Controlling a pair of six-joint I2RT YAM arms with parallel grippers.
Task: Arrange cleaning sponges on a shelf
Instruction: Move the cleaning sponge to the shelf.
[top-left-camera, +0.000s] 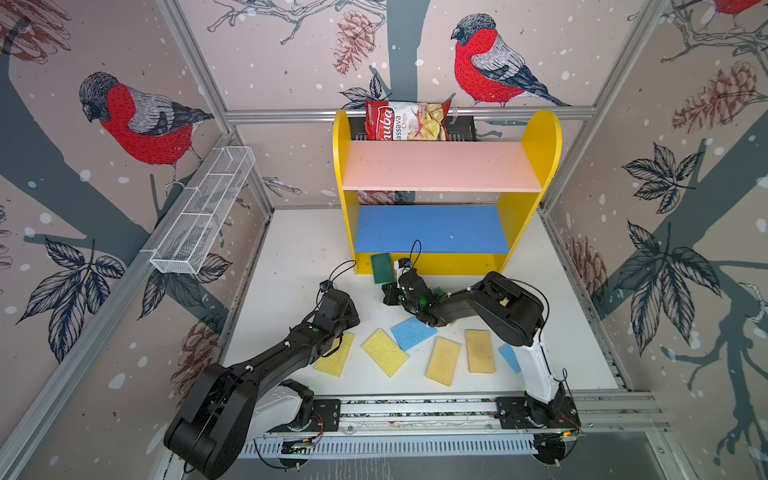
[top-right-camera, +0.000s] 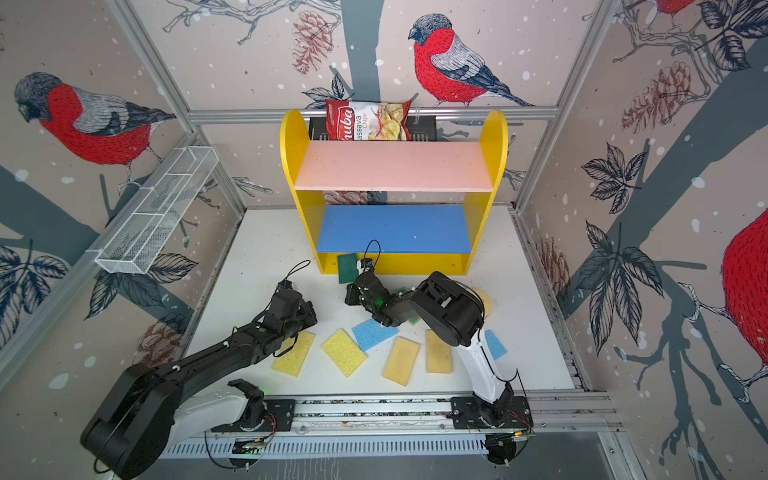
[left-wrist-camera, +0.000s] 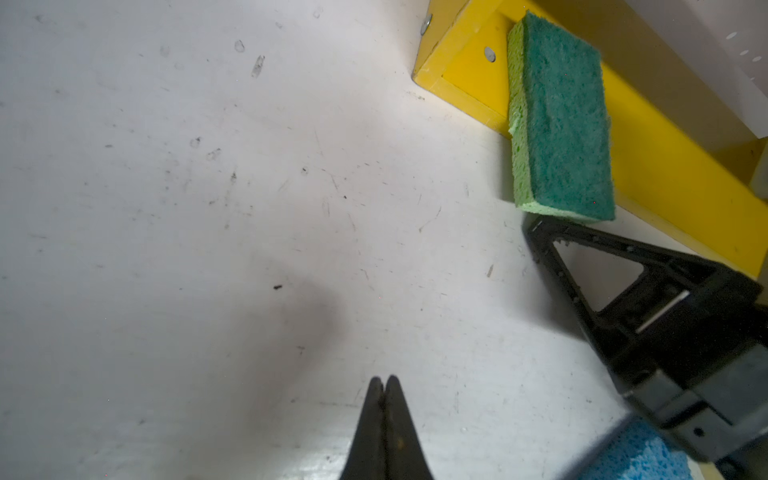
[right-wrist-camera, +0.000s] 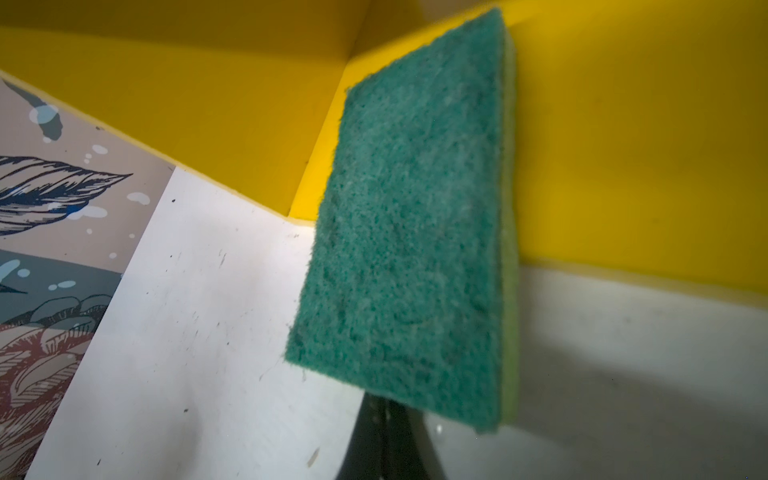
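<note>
On the left wall I see the white wire-mesh basket (top-left-camera: 203, 212), well apart from everything else. Next is my left gripper (left-wrist-camera: 384, 384), fingers pressed together on nothing, over a bare patch of the white table (top-left-camera: 291, 266). Its arm covers part of a bright yellow sponge (top-left-camera: 332, 360), and a second yellow sponge (top-left-camera: 384, 352) lies flat near it.

Farther back, the dark green sponge (top-left-camera: 381, 268) leans tilted against the yellow base of the shelf (top-left-camera: 540, 137), near its left corner. Its scrub side faces out and its lower edge is down at the table. My right gripper (right-wrist-camera: 384, 405) has its fingers closed tight together, tips right at that lower edge; I cannot tell whether they touch it. A red chips bag (top-left-camera: 409, 120) pokes up behind the shelf's pink top board.

Continuing right along the front row, I see a light blue sponge (top-left-camera: 413, 332) partly under the right arm. Then come a tan-yellow sponge (top-left-camera: 443, 360), another tan sponge (top-left-camera: 481, 351), and a second blue sponge (top-left-camera: 509, 358) half hidden behind that arm.
</note>
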